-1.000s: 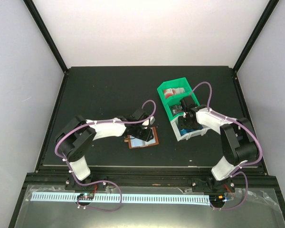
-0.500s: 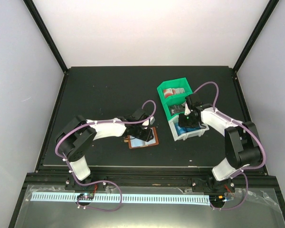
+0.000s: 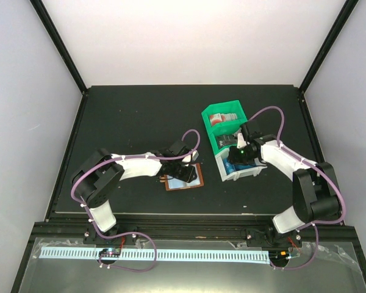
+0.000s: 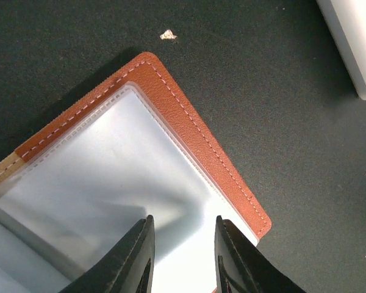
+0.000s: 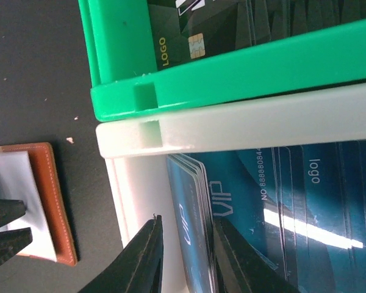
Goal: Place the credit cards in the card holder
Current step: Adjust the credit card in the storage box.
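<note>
Since the blue cards [image 5: 256, 201] stand stacked in the white compartment [image 5: 244, 125] of the tray [image 5: 232, 67], directly beneath the right gripper [image 5: 187, 232], we judge that arm the nearer one for the pick. Its jaws stand narrowly apart, straddling the stack's near edge. The card edges run in line with the fingers, so closing would pinch across their thickness. Contact we cannot confirm. The holder [image 4: 195, 140] lies open to that gripper's left, near the tray, under the left gripper [image 4: 184, 229], whose jaws sit narrow over the clear sleeve [image 4: 110, 165], holding nothing.
</note>
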Controlling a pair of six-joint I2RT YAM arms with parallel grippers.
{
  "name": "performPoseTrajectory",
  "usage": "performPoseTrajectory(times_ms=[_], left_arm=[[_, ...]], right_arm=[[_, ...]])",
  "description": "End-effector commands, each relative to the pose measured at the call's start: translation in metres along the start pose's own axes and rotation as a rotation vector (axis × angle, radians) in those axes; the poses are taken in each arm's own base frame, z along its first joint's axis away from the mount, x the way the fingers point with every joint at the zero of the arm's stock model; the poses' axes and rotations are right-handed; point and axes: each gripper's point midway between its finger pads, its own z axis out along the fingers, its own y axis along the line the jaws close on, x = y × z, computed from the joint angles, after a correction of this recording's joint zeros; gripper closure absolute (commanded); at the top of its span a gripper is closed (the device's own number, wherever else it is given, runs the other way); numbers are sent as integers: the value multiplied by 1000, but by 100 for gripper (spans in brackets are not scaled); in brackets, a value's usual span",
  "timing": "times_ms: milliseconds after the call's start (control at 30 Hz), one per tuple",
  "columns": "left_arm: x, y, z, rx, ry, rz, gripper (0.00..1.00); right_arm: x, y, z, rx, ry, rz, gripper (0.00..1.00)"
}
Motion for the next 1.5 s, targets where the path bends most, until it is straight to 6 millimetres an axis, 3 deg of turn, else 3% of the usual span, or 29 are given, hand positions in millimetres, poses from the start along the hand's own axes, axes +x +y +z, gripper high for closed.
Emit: performPoseTrajectory(times_ms=[0, 733, 967, 1267, 1467], left_arm=[[5, 0, 6, 2, 13, 3, 71], [5, 1, 8, 2, 19, -14, 72], [6, 0, 9, 5, 23, -19, 72], [6, 1, 9, 3, 22, -22, 72], [6, 1, 10, 5, 24, -20, 72]], right_arm=[[10, 13, -1, -83, 35, -15, 75], [25, 46, -8, -299, 49, -39, 74], [29, 50, 2, -319, 66, -28, 67], [20, 35, 9, -107, 33, -44, 58], [16, 40, 5, -85, 9, -64, 56]])
